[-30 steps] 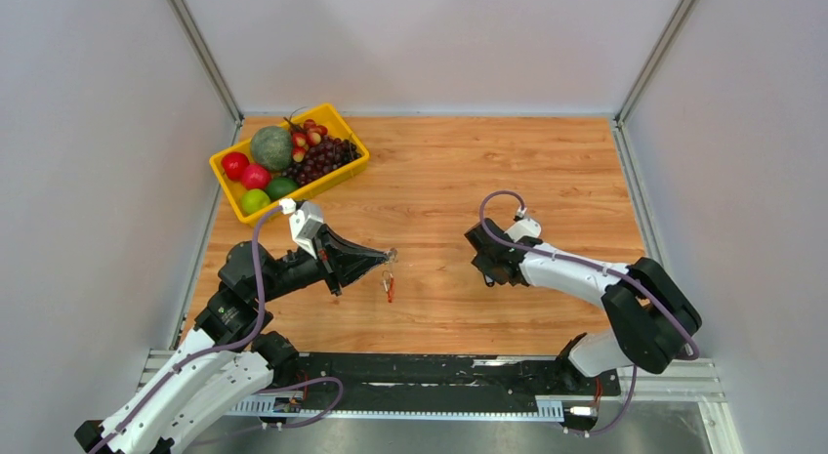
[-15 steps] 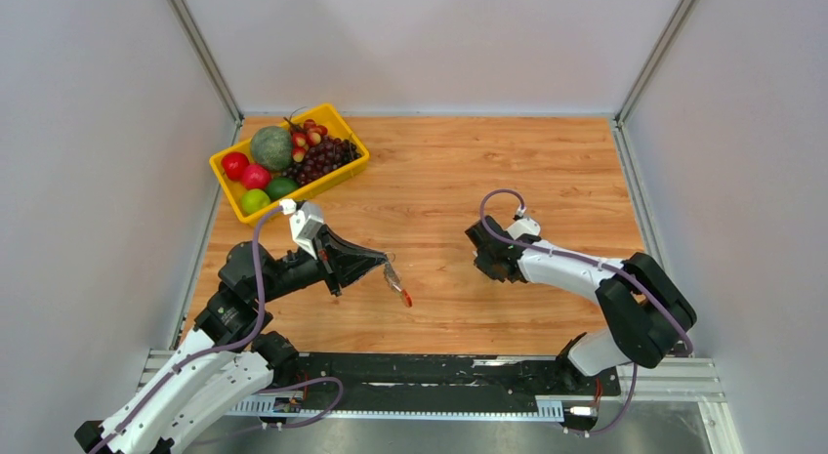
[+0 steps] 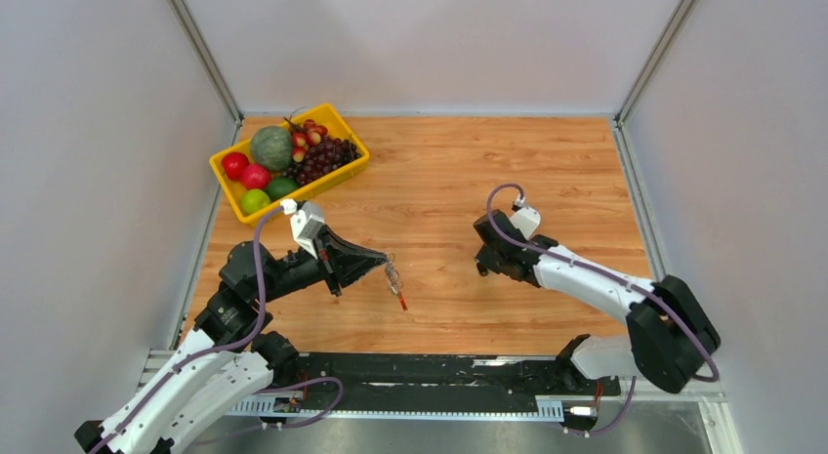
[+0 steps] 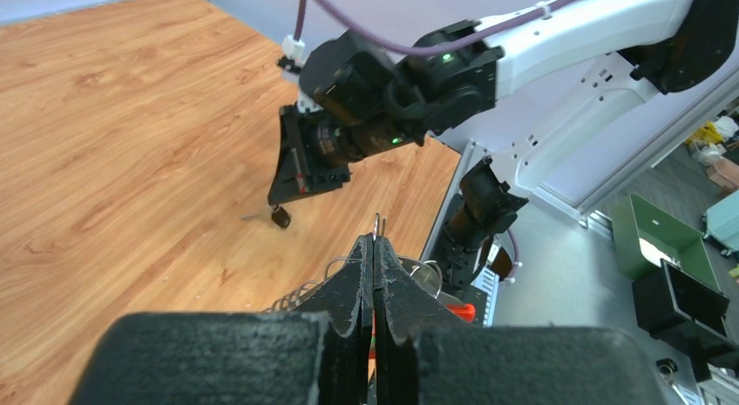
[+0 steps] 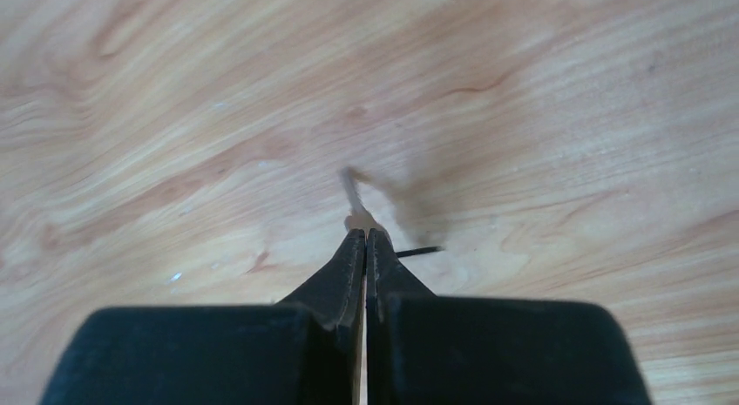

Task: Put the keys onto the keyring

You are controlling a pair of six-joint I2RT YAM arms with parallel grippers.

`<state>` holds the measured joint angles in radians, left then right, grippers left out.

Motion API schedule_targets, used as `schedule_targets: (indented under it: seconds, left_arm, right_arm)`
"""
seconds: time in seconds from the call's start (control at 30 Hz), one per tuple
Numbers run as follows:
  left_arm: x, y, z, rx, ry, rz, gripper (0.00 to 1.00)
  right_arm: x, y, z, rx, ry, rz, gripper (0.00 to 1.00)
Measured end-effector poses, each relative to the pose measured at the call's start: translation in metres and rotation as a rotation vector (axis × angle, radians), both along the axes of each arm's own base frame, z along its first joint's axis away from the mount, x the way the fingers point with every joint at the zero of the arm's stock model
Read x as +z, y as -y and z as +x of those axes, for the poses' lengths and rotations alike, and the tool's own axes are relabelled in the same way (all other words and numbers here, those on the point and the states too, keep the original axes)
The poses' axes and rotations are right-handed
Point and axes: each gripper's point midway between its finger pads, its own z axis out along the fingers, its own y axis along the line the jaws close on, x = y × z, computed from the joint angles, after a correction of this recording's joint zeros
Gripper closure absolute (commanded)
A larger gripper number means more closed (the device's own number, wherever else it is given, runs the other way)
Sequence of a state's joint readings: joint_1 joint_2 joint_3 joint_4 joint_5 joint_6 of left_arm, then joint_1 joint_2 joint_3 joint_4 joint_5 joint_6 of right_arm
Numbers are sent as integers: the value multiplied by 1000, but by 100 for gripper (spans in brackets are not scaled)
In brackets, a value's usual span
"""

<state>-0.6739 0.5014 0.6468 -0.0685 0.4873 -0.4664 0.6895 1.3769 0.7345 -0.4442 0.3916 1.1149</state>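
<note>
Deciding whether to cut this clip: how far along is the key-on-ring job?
Done: left gripper is shut on the keyring, held above the table. In hand: right gripper is shut at the key, low over the table; whether it really grips it is unclear. Left: lift the key, bring it to the keyring, thread it on.
</note>
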Motion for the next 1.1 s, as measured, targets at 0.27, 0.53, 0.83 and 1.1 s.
schedule_targets:
  seconds: [0.27,0.53,0.83,1.1]
  left_arm:
    - [-2,1,1,0,-7,5,100]
    - [4,2,0,-11,6,-12,100]
    - [12,6,0,-33,29,-40,100]
    - [16,9,2,-37,40,-52,100]
  right_arm:
    - [90,-19,-8,322,239,88,100]
    - [171,-34,-31,633,494,136,100]
    - [236,-55,-59,941,703,163,100]
    - [291,-81,-96,1219,857,280,100]
